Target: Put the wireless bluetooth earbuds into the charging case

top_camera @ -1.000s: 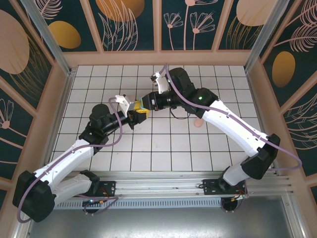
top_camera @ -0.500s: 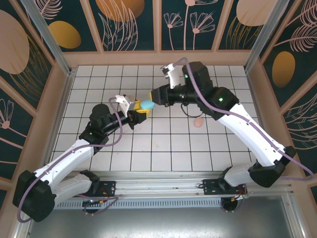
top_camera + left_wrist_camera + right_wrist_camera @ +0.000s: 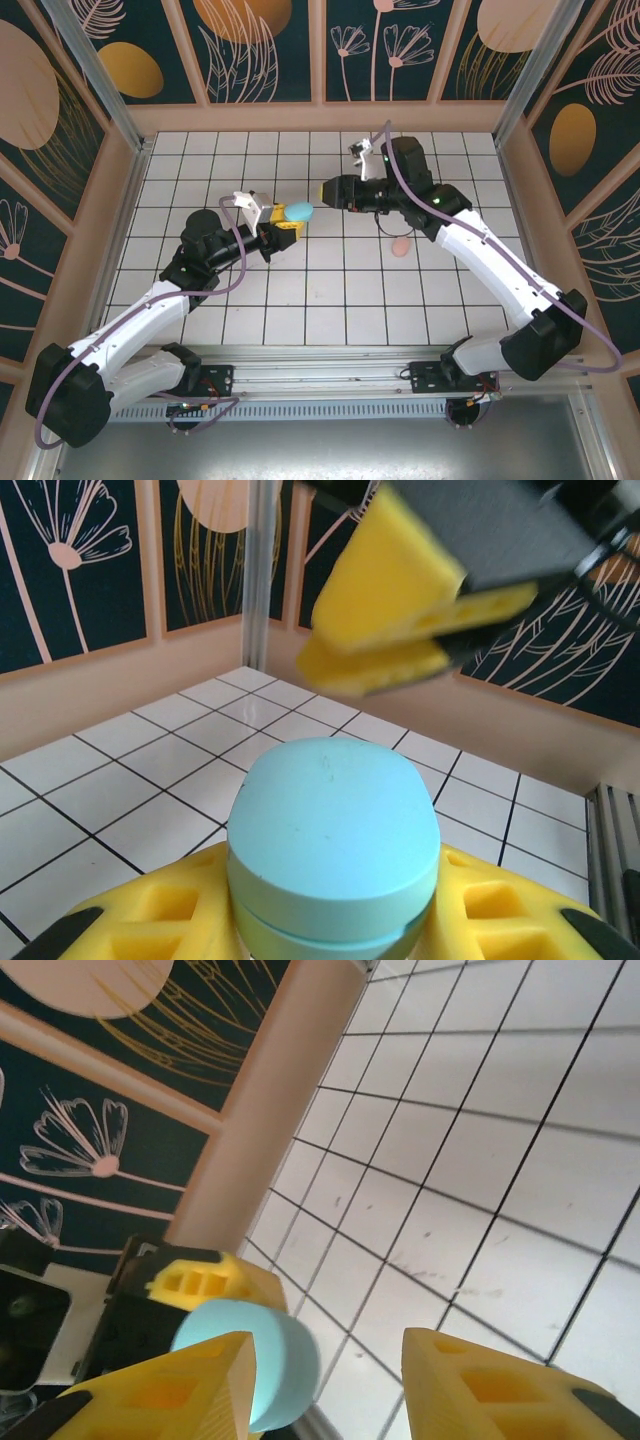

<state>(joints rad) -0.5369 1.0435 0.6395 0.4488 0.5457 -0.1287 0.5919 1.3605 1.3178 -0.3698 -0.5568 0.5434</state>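
Two arms, two cases: the teal one in a grip, the pink one lying on the bench.

We count one teal charging case, lid closed, pinched between the yellow fingers of the left tool and held above the tiled bench, just to 11 o'clock of its middle. One pink case lies on the tiles toward 3 o'clock, well apart from both tools. The left arm stretches from its base at 7 o'clock, its wrist aimed at 2 o'clock. The right arm climbs from 5 o'clock, bends high and points its wrist toward 9 o'clock. The right tool has its fingers spread with nothing between them, near the teal case at its 2 o'clock and not touching it.
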